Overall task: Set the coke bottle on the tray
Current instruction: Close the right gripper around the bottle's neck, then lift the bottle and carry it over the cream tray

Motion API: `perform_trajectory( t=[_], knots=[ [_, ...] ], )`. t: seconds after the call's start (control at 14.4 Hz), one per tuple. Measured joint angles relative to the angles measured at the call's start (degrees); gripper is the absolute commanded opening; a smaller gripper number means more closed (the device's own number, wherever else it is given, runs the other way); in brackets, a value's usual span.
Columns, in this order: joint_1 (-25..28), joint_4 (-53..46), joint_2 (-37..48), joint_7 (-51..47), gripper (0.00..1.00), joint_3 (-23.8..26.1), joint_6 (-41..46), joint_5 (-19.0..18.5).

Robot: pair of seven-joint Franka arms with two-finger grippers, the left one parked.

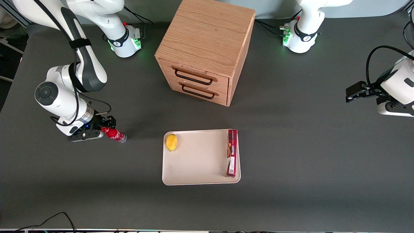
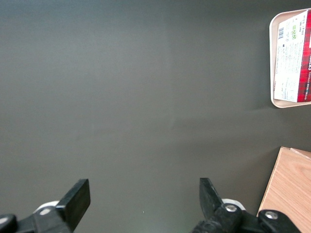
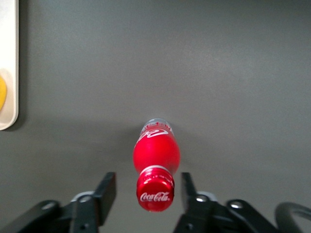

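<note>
Jaws stand apart on either side of the coke bottle's (image 3: 156, 158) cap, not yet pinching it; the gripper (image 3: 148, 191) sits well above the tabletop, toward the working arm's end of the table. The bottle looks upright on the dark tabletop. I'd close squarely on the neck before lifting. The tray (image 1: 197, 160) holds a lemon (image 1: 171, 142) in one corner and a red box (image 1: 232, 152) along one edge.

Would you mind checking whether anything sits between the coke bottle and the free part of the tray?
Nothing visible does. The coke bottle stands between the open gripper fingers; bare table leads to the tray, where only the lemon sits near that edge.
</note>
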State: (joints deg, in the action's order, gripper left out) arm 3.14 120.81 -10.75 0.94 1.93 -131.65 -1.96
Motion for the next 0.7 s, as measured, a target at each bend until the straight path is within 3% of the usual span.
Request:
perform_trajectory(
  t=[0.49,0.7],
  knots=[
    [-0.5,-0.44,0.02,0.46,0.0,0.0,0.1,-0.12],
    [-0.7,-6.23,0.3,0.46,0.0,0.0,8.25,-0.12]
  ],
)
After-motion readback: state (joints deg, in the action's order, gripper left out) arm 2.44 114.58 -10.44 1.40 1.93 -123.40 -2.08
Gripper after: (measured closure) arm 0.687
